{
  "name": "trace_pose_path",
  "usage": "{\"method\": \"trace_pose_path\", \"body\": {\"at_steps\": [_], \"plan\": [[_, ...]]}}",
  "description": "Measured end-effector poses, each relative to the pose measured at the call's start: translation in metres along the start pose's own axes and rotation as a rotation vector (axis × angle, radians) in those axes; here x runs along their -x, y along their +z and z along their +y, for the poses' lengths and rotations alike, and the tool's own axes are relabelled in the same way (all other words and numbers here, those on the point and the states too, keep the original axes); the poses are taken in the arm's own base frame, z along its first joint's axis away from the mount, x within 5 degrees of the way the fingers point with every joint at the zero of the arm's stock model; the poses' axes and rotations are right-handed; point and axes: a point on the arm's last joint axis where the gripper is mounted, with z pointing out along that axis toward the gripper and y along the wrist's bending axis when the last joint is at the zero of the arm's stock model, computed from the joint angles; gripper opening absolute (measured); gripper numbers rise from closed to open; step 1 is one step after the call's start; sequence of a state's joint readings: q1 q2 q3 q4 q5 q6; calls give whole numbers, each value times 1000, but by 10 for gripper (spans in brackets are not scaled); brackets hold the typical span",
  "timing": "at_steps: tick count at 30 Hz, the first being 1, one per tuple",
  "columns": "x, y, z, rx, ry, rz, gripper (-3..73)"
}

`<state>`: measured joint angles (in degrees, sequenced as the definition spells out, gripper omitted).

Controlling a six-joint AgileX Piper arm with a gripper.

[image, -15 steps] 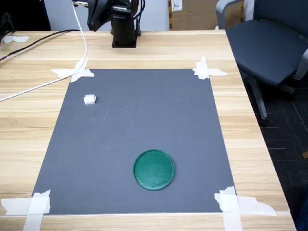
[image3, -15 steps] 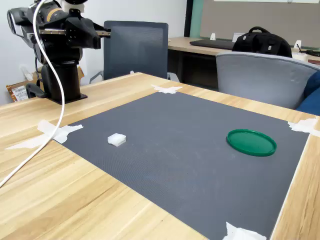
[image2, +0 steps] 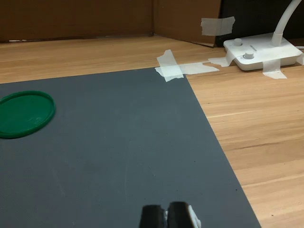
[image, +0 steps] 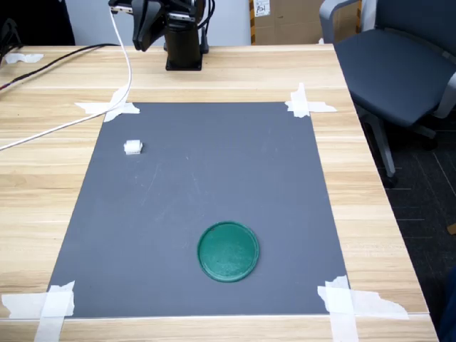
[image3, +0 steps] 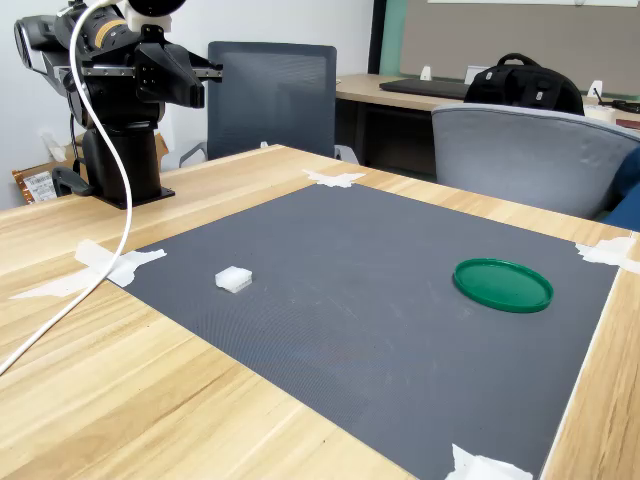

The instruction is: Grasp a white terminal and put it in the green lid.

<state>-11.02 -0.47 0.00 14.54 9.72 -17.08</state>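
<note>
In the first exterior view the green lid (image: 228,251), a flat round rimmed plastic disc, lies nearest, at six o'clock on the dark matte mat (image: 214,178). The white terminal (image: 133,147), a tiny ridged block, sits at ten o'clock. Farthest, the gripper (image2: 165,216) hangs raised over the wooden counter (image: 370,192), tips almost together. It should spread, then descend squarely over the terminal.

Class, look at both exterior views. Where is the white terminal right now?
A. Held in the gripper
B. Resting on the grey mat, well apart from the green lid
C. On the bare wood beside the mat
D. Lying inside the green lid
B: the white terminal sits alone on the grey mat near one corner, far from the empty green lid.
</note>
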Motion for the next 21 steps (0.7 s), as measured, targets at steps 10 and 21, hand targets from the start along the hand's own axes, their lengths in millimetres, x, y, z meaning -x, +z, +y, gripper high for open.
{"method": "trace_pose_path", "body": {"at_steps": [10, 21], "plan": [[0, 0, 0, 1, 0, 3, -28], [0, 1, 0, 2, 1, 20, -28]]}}
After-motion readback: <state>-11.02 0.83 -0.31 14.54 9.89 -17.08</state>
